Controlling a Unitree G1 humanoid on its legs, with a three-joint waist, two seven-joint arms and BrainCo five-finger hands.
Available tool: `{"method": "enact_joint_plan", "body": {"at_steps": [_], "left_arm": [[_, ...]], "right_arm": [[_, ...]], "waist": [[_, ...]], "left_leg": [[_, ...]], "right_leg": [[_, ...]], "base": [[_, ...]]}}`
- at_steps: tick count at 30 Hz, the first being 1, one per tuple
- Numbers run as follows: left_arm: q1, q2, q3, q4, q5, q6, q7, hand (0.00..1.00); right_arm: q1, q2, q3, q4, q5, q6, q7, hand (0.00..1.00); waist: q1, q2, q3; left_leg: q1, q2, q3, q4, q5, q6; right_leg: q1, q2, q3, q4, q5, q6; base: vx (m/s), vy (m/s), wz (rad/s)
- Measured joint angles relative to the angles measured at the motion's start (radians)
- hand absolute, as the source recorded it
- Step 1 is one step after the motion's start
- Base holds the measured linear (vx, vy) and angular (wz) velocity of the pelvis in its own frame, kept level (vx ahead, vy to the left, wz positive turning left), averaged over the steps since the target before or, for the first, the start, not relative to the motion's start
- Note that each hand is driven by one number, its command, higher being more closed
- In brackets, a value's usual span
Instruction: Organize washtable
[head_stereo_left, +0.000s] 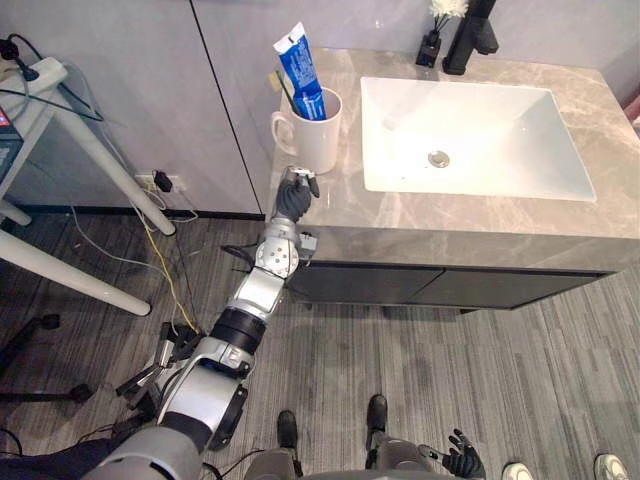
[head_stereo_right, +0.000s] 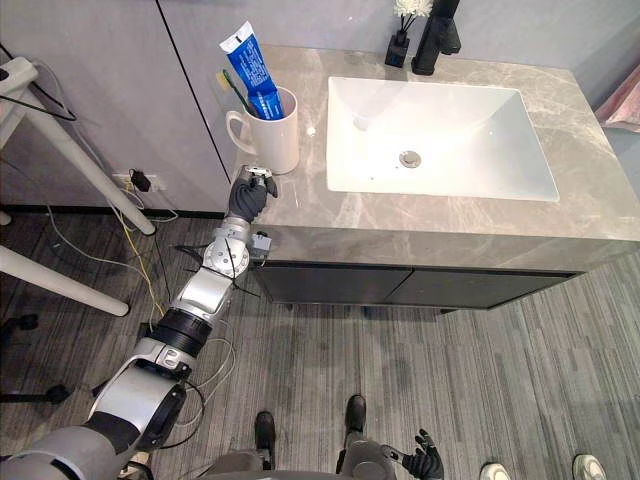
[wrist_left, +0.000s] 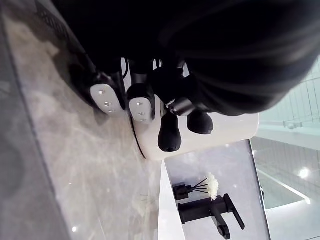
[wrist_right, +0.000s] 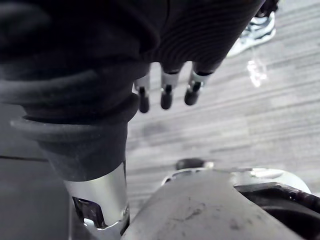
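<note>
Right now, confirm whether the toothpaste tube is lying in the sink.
No, the toothpaste tube stands in the white mug beside the sink.

The two head cameras, set slightly apart, looked steeply down on the grey marble-patterned washtable top (head_stereo_left: 330, 215). Both took in its white rectangular sink (head_stereo_left: 480, 110), the white ceramic mug (head_stereo_left: 318, 140) and the grey wood-grain floor (head_stereo_left: 420, 370). The left wrist camera sat very close behind the left hand (wrist_left: 140, 102), facing along the top toward that mug and the black angular faucet (wrist_left: 210, 212). The right wrist camera faced down past the right hand (wrist_right: 167, 90) at the floor.
</note>
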Motion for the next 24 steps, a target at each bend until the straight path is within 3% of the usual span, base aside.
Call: {"method": "enact_joint_plan", "body": {"at_steps": [7,12,24], "left_arm": [[-0.002,0.005,0.0,0.01,-0.001,-0.01,0.0,1.0],[-0.101,0.005,0.013,0.109,-0.007,-0.012,0.02,1.0],[-0.25,-0.033,0.013,0.136,-0.087,-0.002,0.019,1.0]], "right_arm": [[-0.009,-0.001,0.006,0.018,0.0,-0.01,0.0,0.0],[-0.02,-0.003,0.014,0.027,-0.001,-0.011,-0.001,0.0],[-0.026,-0.008,0.046,-0.003,0.001,-0.012,-0.002,0.0]], "waist": [[-0.002,-0.005,0.003],[-0.004,-0.019,0.024],[-0.002,-0.037,0.072]], "left_leg": [[0.0,-0.002,0.0,-0.001,0.0,0.0],[0.0,-0.002,0.001,0.0,0.0,0.001],[-0.042,-0.003,-0.006,0.009,0.001,0.001]], "right_leg": [[0.0,0.001,0.0,-0.001,0.0,0.0],[-0.001,0.001,0.001,-0.001,0.001,-0.001],[-0.041,-0.004,0.014,0.007,0.005,0.003]], "base": [[0.0,0.0,0.0],[0.0,0.0,0.0],[0.0,0.0,0.0]]}}
